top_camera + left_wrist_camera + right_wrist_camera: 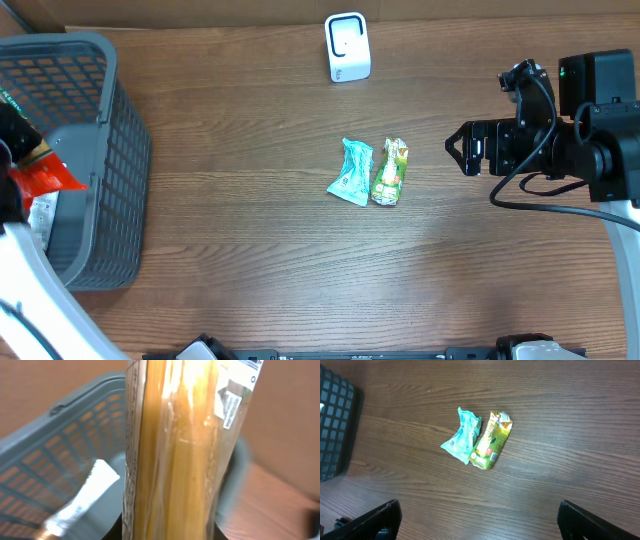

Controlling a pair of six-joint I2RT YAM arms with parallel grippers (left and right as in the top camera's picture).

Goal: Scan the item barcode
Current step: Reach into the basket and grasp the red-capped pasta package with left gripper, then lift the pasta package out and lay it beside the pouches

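The pack of spaghetti (175, 450) stands upright, with the grey basket (75, 425) right behind it. The left gripper (167, 536) pinches the pack around its middle, pressed tight on it. A white tube (82, 495) lies inside the basket. On the table (250, 270), well away from the basket, a blue-green packet (351, 171) and a green packet (390, 172) lie touching. Farther from the basket, the right gripper (458, 150) hangs with its fingers spread wide.
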